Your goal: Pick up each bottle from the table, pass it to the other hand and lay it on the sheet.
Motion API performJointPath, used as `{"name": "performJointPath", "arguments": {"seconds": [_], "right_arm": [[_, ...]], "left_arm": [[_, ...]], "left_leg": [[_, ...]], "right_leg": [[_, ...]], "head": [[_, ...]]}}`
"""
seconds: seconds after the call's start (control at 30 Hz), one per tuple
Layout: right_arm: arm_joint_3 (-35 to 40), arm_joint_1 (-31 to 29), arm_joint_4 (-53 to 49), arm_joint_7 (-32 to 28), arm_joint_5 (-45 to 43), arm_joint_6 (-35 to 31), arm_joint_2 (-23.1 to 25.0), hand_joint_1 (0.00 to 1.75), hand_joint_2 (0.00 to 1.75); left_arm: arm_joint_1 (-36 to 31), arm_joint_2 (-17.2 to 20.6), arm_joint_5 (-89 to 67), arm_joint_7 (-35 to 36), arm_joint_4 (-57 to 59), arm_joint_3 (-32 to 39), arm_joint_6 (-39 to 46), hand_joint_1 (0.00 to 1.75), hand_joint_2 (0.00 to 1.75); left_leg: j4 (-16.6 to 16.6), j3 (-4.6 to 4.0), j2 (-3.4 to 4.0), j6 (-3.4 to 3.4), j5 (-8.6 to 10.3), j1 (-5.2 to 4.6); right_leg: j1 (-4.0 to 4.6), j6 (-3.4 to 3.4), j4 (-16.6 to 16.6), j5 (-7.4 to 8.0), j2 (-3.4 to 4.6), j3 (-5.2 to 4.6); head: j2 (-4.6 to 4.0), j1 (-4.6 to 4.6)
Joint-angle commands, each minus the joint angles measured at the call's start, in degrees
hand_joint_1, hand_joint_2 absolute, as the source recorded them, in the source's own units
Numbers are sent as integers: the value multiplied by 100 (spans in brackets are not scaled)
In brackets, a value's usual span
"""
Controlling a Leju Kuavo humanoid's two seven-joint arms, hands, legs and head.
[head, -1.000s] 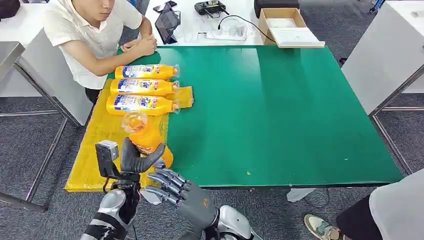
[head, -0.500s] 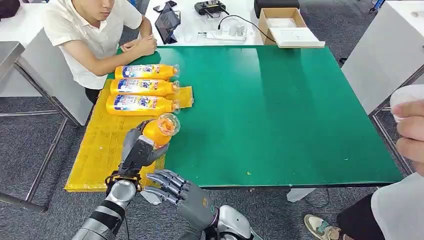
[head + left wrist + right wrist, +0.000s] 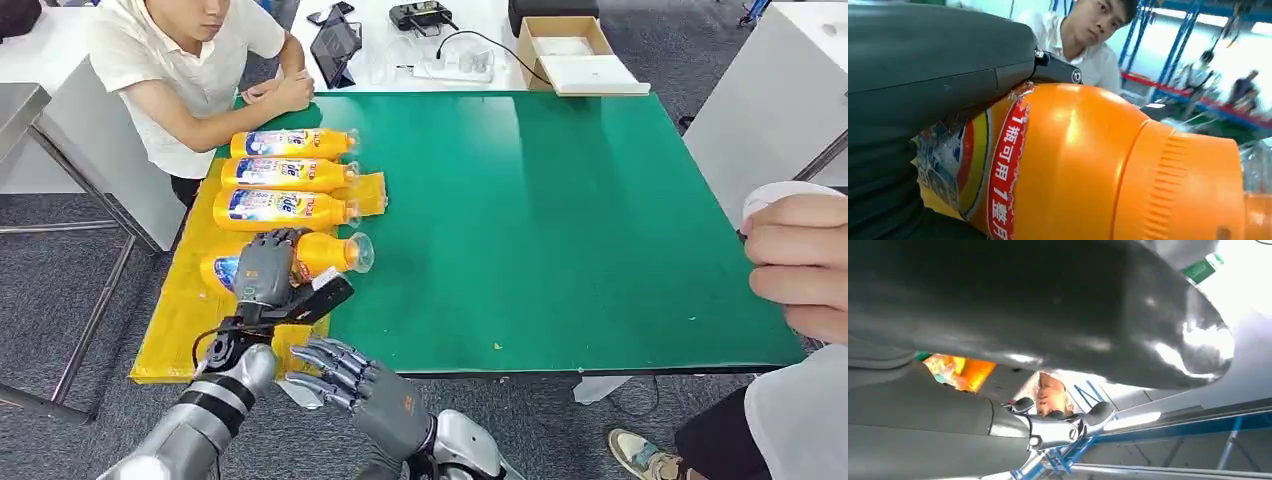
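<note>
Fingers of the left hand [image 3: 266, 268] wrap the orange plastic detergent bottle [image 3: 318, 253], lying on the yellow sheet [image 3: 190, 300].
Its label is half hidden by that hand; the right hand [image 3: 345, 375] hangs spread, holding nothing, beside the green table [image 3: 560, 220].

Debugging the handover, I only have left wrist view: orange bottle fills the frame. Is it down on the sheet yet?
Observer: In head view the bottle lies on its side over the yellow sheet, just below a row of three bottles. I cannot tell if it touches yet.
Operator: Left hand off it?
Observer: No, the left hand grips its middle from above.
Operator: Where's the right hand?
Observer: The right hand hangs at the table's near edge, fingers apart, holding nothing.
Operator: Anyone else near?
Observer: A person's hand holds something white at the right edge.
</note>
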Motion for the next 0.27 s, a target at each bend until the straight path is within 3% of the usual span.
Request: {"name": "performJointPath", "arguments": {"seconds": [0.03, 0.27], "right_arm": [[123, -204, 222, -184, -129, 104, 3, 0, 0], [35, -145, 139, -184, -80, 201, 0, 0, 0]], "left_arm": [[-1239, 97, -439, 297, 2073, -195, -755, 175, 175], [-1206, -47, -537, 387, 2106, -235, -1197, 175, 175]], "left_leg": [[0, 8, -2, -8, -1, 9], [2, 3, -4, -5, -2, 5]], "right_leg": [[10, -10, -3, -2, -11, 12], [5, -6, -1, -3, -10, 7]], "head": [[2, -2], [2, 0]]}}
